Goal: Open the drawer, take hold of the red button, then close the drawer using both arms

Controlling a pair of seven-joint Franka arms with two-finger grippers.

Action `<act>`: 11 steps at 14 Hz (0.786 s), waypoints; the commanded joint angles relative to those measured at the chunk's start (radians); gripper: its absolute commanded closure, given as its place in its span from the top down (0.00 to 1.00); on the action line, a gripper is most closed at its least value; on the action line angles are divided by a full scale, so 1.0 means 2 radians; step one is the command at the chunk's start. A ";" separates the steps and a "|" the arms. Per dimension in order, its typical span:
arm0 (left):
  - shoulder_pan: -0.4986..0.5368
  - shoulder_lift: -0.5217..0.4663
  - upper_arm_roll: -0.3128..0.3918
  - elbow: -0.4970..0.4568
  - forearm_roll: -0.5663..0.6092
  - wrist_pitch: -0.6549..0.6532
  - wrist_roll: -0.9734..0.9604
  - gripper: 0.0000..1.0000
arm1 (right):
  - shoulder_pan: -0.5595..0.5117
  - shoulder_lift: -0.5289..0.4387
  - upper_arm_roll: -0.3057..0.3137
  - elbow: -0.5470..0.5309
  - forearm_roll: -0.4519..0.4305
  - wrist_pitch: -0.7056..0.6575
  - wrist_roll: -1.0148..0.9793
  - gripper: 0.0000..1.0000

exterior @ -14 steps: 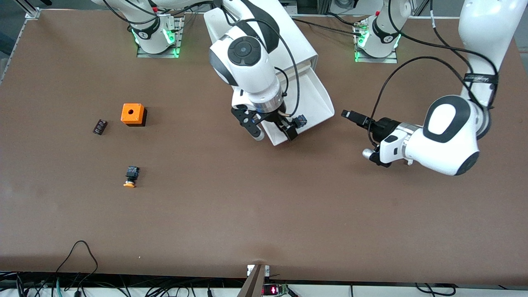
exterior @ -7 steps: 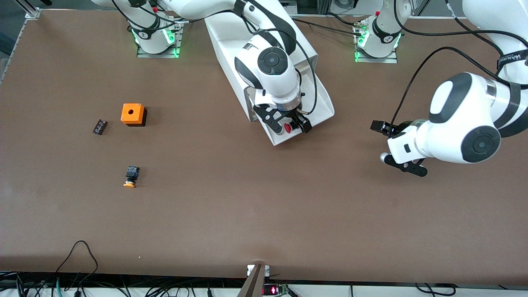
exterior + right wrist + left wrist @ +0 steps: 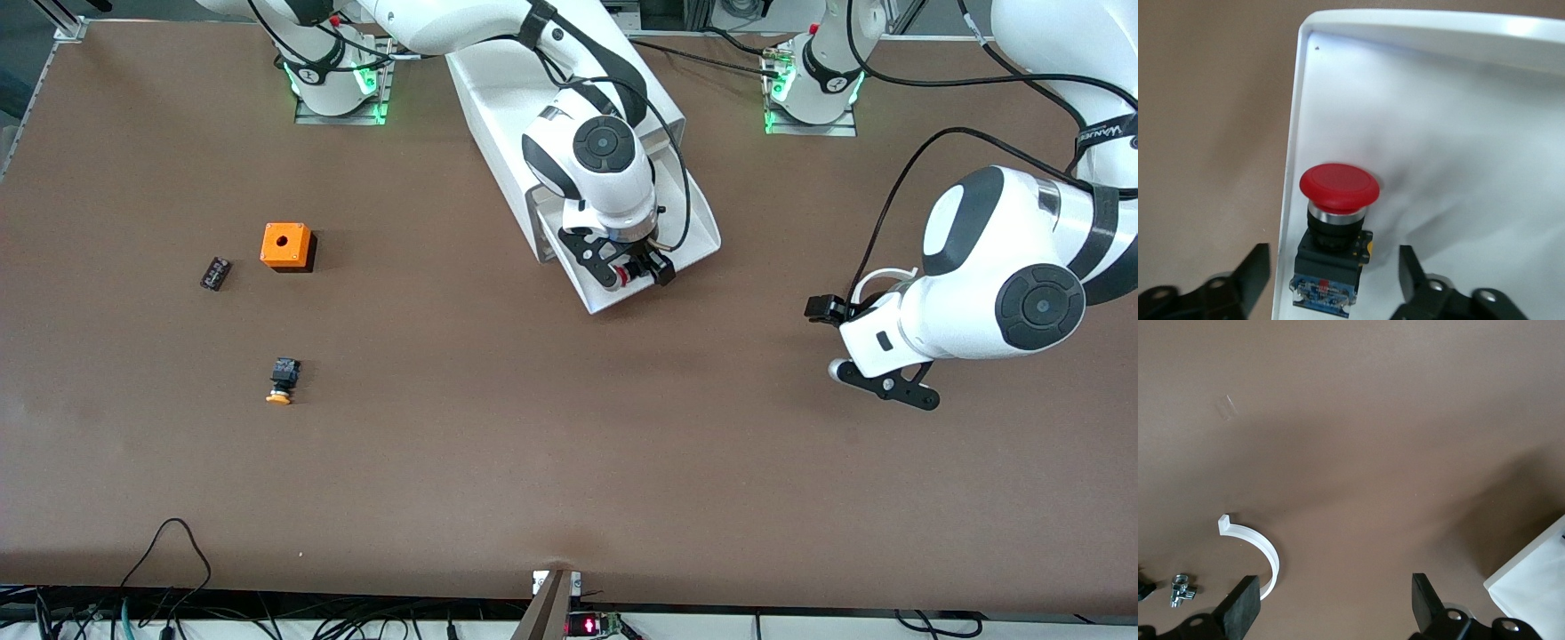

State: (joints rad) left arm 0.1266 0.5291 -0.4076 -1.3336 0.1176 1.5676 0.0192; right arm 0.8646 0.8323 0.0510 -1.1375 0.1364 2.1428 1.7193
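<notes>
The drawer (image 3: 689, 213) stands pulled out of the white cabinet (image 3: 507, 116), toward the front camera. The button (image 3: 625, 277) lies in it near its front corner; its red cap (image 3: 1338, 187) points away from the wrist and its black body sits beside the drawer's wall (image 3: 1288, 167). My right gripper (image 3: 640, 271) is down in the drawer, open, with a finger on each side of the button's body and a gap at both (image 3: 1333, 277). My left gripper (image 3: 822, 311) hangs open over bare table toward the left arm's end (image 3: 1335, 600), holding nothing.
An orange cube with a hole (image 3: 286, 245), a small dark part (image 3: 215, 273) and a yellow-capped button (image 3: 283, 380) lie toward the right arm's end. A white curved strip (image 3: 1265, 547) and a small metal fitting (image 3: 1181, 590) lie under my left gripper, the drawer's corner (image 3: 1538, 587) nearby.
My right gripper has moved over the drawer and come down around the button, its fingers narrowing. The left arm has drawn away from the drawer, toward the front camera.
</notes>
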 commanded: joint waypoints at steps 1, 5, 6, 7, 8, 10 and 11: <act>-0.003 0.008 -0.002 0.015 0.012 -0.004 -0.023 1.00 | 0.004 0.006 0.001 0.020 0.005 -0.001 0.003 0.00; -0.009 0.007 -0.003 0.005 -0.004 0.001 -0.099 0.96 | 0.005 0.001 0.001 0.023 0.005 -0.009 0.005 0.00; -0.009 0.007 -0.003 -0.001 -0.019 0.001 -0.148 0.96 | 0.003 -0.002 0.001 0.036 0.007 -0.014 0.006 0.00; -0.009 0.005 -0.003 -0.018 -0.028 0.004 -0.186 0.95 | -0.001 -0.003 0.000 0.049 0.012 -0.029 0.006 0.00; -0.008 0.001 -0.004 -0.039 -0.030 0.024 -0.207 0.95 | -0.007 -0.004 -0.001 0.062 0.012 -0.041 0.004 0.00; -0.008 -0.017 -0.011 -0.084 -0.030 0.076 -0.227 0.95 | -0.031 -0.009 0.001 0.079 0.015 -0.067 -0.009 0.00; -0.007 -0.025 -0.024 -0.107 -0.030 0.105 -0.251 0.95 | -0.041 -0.014 0.001 0.080 0.016 -0.082 -0.038 0.00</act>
State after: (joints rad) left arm 0.1054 0.5393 -0.4253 -1.4329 0.0728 1.6830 -0.4032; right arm 0.8273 0.8169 0.0461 -1.0116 0.1431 2.0465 1.7097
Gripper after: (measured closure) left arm 0.048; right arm 0.595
